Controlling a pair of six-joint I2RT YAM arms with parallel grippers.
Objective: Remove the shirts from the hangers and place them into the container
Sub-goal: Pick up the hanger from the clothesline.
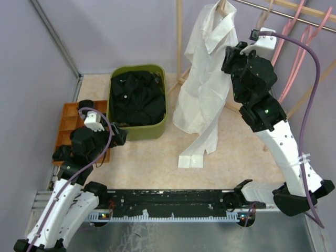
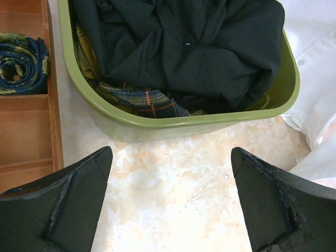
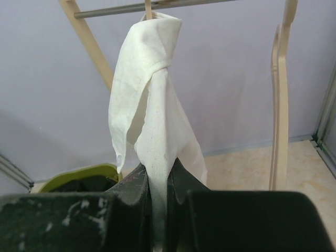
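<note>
I count three shirts from here. One long-sleeved white cloth shirt [image 1: 202, 79] hangs by its collar on a light wooden hanger [image 1: 224, 5] on the metal rail [image 3: 115, 10], and one of its sleeves trails down onto the pale marbled table [image 2: 173, 199]. The other two lie in the single olive-green rectangular plastic tub [image 2: 173, 122]. A plain black shirt [image 2: 194, 47] is heaped on top, and a yellow-and-black plaid shirt [image 2: 142, 100] shows beneath it along the near wall.

My right gripper [image 3: 159, 181] is pinched tight on a fold of the white shirt, with the cloth running up out of the fingers to the collar. My left gripper [image 2: 170, 152] stands spread wide with nothing in it, well above the table just in front of the tub's near rim.

To the right of the white shirt I make out two thin pink hangers [image 1: 293, 37] on the rail, both bare. One shallow orange compartment tray [image 2: 26, 131] sits just left of the tub, with one rolled dark blue patterned cloth [image 2: 18, 63] in a compartment.
</note>
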